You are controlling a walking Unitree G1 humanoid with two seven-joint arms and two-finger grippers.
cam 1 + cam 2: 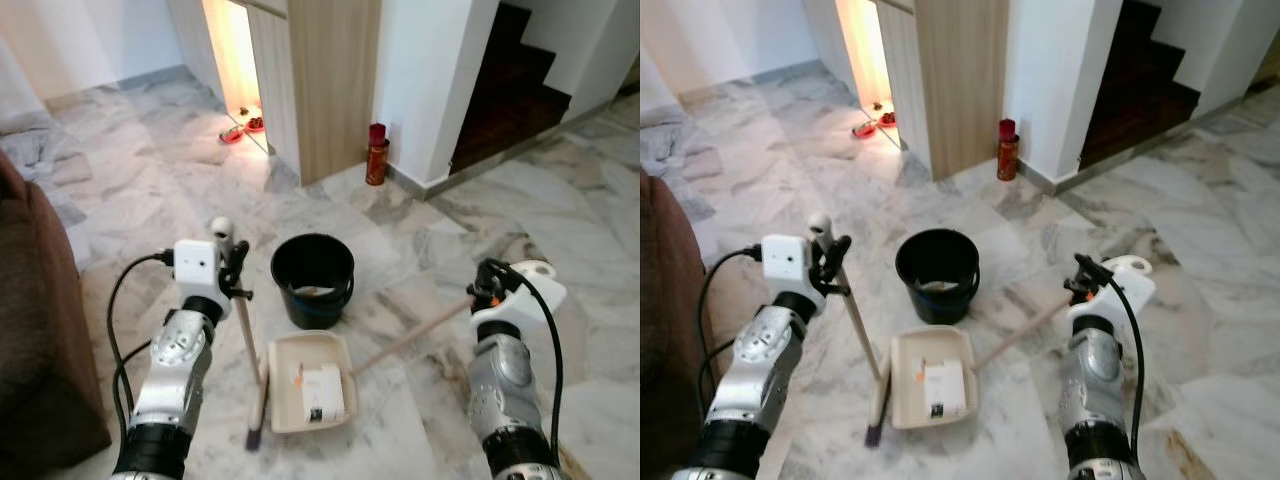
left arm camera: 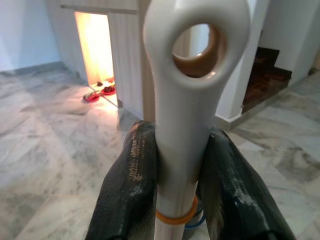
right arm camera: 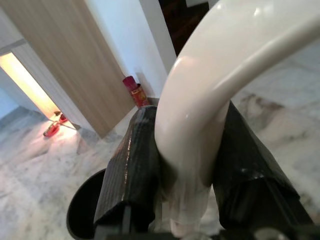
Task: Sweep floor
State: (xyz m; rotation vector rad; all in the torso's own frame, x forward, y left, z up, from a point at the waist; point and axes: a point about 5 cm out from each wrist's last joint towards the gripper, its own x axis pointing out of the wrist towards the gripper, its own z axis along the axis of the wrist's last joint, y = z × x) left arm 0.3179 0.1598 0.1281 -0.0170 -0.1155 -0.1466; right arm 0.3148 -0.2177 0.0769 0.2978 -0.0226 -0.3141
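My left fingers [image 2: 135, 190] pinch the white-tipped wooden broom handle [image 1: 243, 335], brush end just left of the beige plastic dustpan [image 1: 308, 385], whose long handle my right fingers [image 3: 135, 170] clamp, black bucket [image 1: 312, 278] just beyond.

Left arm raised from lower left, forearm angled up and forward, wrist camera box on top. Left end effector [image 1: 237, 262] clamped on broom handle [image 2: 187, 125] just below looped top, fingers [image 2: 130, 185] pressing both sides. Right arm raised from lower right, forearm near vertical. Right end effector [image 1: 485, 280] closed around dustpan handle [image 3: 210, 100] at curved white end, fingers [image 3: 132, 170] gripping either side.
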